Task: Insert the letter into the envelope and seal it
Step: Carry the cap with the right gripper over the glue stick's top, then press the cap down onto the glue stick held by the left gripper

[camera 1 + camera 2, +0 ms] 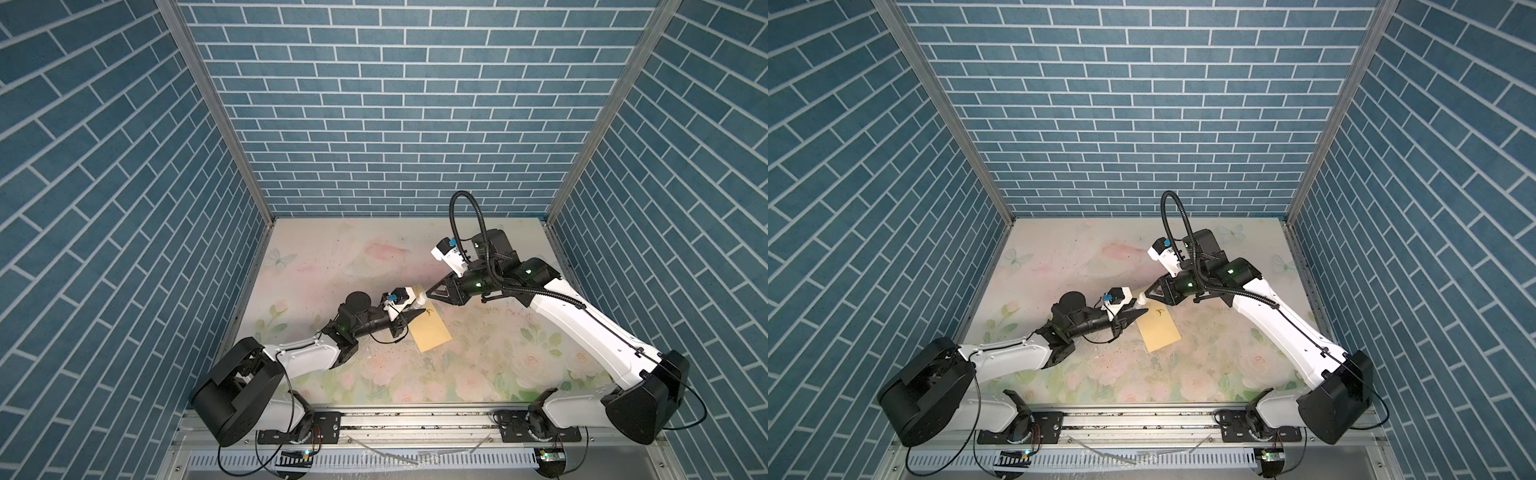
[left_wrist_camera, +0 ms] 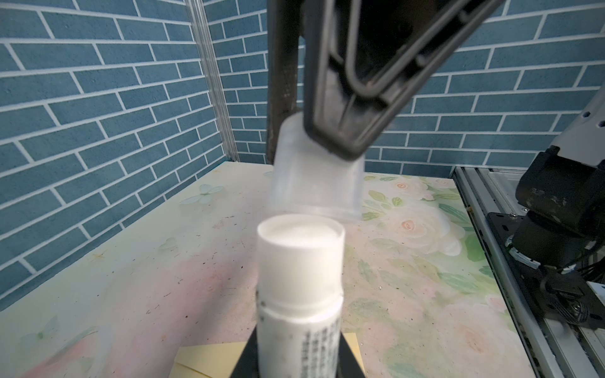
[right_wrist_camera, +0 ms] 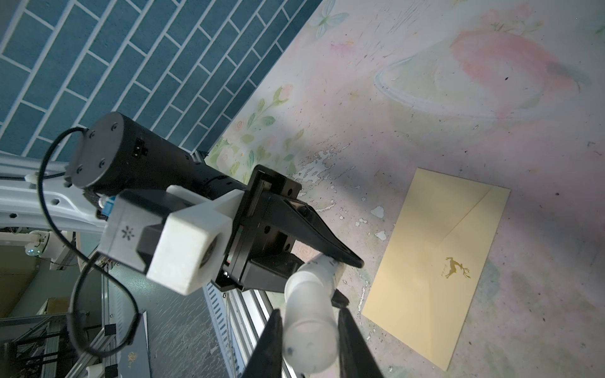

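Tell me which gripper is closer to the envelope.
Left, apparently. The left gripper, holding the glue stick, sits at the envelope's edge; the right gripper, holding the cap, hangs past its far corner.

white links (image 1: 582, 324), black joints (image 1: 536, 270), tapered black left gripper (image 1: 417, 308) and right gripper (image 1: 429, 292), ribbed hose (image 1: 467, 193).

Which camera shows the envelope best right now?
Right wrist view: the whole envelope lies unobstructed, flap seam and gold deer mark clear. Both top views show it small. The left wrist view catches only a corner behind the glue stick.
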Motion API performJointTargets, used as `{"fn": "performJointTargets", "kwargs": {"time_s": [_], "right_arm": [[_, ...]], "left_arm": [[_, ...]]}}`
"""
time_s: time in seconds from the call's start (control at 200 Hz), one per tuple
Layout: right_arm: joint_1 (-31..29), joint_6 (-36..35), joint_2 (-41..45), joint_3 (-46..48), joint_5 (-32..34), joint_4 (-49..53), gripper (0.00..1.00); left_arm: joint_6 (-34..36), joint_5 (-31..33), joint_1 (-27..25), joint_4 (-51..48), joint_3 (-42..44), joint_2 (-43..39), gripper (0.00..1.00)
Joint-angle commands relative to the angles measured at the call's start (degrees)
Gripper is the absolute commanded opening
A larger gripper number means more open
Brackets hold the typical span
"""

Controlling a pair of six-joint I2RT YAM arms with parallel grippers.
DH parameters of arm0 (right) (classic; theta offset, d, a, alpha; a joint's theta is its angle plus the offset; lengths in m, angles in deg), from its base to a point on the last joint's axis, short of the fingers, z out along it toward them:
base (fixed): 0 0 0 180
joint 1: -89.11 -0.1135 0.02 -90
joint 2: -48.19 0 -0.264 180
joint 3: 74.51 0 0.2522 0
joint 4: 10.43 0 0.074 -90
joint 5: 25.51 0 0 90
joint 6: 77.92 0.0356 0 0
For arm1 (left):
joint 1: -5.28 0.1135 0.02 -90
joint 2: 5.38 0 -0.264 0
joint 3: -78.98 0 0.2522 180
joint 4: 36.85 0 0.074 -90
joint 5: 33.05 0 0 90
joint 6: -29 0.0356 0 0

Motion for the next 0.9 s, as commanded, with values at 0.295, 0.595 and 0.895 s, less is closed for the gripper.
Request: {"fn": "performJointTargets", "kwargs": {"time_s": [0.295,0.595,0.895], "right_arm": [[-1.3,1.4,-2.1,0.0,-0.8,-1.5,0.18],[-2.4,1.0,-2.4,-0.3,0.0,-1.2,0.18],[-4.2,0.0,-2.5,-0.5,2.4,-0.5,0.18]], "left_arm": [[-0.6,-1.2,-0.2,2.4,-1.3,0.8,0.0],[-0.8,-1.6,-0.2,2.4,-1.4,1.0,0.0],[-1.0,-1.8,-0.2,2.2,-1.7,1.0,0.0]]}}
